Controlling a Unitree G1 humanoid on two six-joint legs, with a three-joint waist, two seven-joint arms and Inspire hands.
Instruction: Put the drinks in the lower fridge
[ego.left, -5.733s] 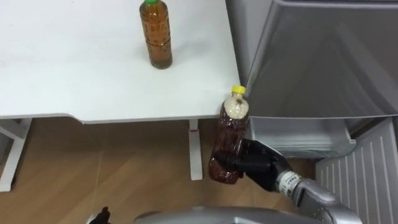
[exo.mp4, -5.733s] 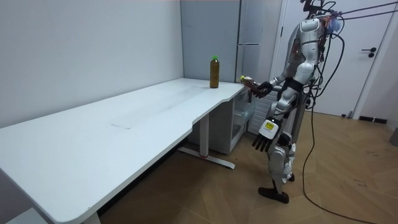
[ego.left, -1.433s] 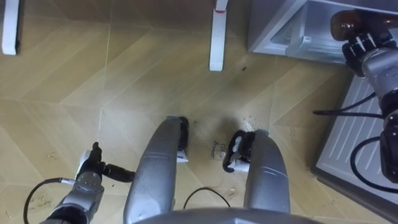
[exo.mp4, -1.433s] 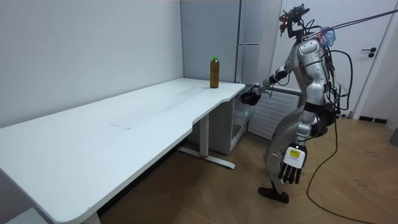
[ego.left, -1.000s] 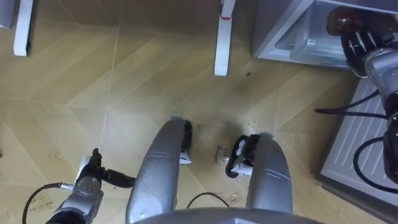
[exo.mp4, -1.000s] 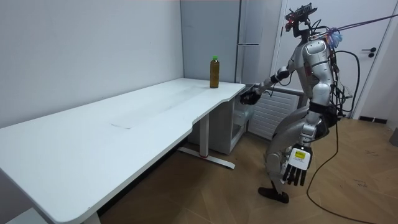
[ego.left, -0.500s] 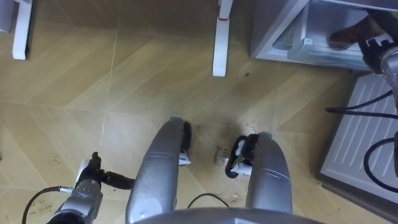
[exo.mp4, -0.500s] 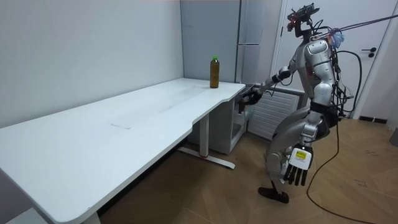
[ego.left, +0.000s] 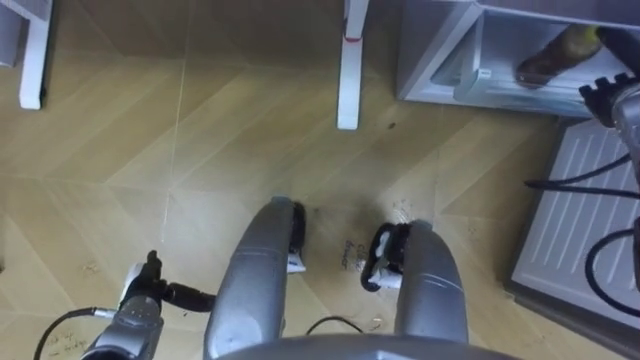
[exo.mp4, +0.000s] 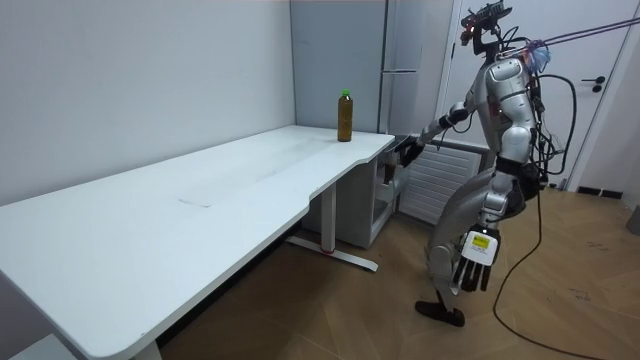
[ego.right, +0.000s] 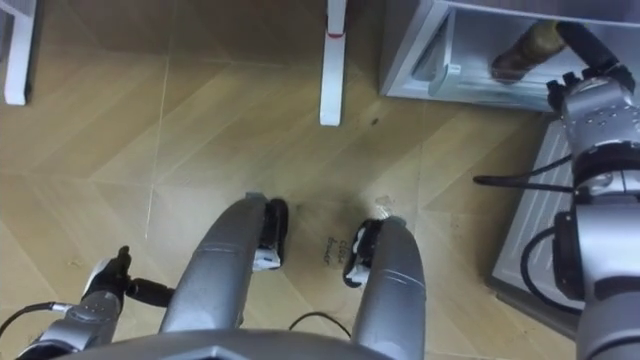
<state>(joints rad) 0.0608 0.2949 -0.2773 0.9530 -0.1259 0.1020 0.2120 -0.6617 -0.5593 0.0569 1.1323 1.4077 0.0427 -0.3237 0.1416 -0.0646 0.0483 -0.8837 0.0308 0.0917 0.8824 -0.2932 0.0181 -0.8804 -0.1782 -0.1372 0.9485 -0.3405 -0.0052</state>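
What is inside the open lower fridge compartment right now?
A brown drink bottle lies tilted in the lower fridge, the right hand at its upper end. The hand covers part of the bottle, and the compartment's back is out of sight.

The floor (ego.left: 180, 150) is tan herringbone, the table leg (ego.left: 350, 60) white, the bottle (ego.left: 545, 60) at upper right brown, the fridge door (ego.left: 585, 210) ribbed white.

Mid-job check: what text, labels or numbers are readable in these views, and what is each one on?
Nothing is legible.
Dark scribble on the floor, between the robot's feet: too blurred to read.
Yellow-and-white tag on the left hand: print too small to read.
Label on the bottle standing on the table: too small to read.
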